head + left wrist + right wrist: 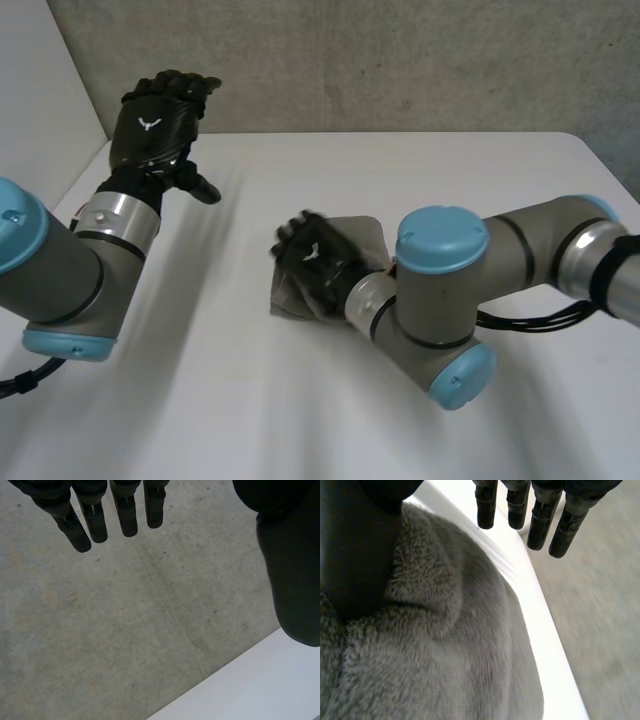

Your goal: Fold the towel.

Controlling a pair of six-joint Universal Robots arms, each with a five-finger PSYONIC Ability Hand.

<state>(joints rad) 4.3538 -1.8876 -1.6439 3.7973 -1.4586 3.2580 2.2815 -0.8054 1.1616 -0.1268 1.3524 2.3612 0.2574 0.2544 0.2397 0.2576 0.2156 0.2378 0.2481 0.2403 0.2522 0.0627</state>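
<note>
Head view: the grey towel [362, 240] lies as a small, thick bundle near the middle of the white table [300, 420], and its rounded fold suggests it is already doubled over on itself. The right hand [310, 258] sits on top, palm down, covering much of the bundle. Right wrist view: the fingers [517, 510] are straight and slightly spread, reaching past the towel's edge over bare table. The thumb [355, 555] lies on or just over the fluffy pile, apart from the fingers. Nothing is pinched; the hand is flat and relaxed, likely pressing the fold so it lies flat. The left hand [155, 115] is raised well clear at the far left of the table. In its own wrist view the fingers are straight, the thumb is apart and it holds nothing, probably out of the way to give the right arm room. The towel's long axis appears to run on a slant, from near left to far right across the table. The hand hides its middle, so the outline is uncertain.
</note>
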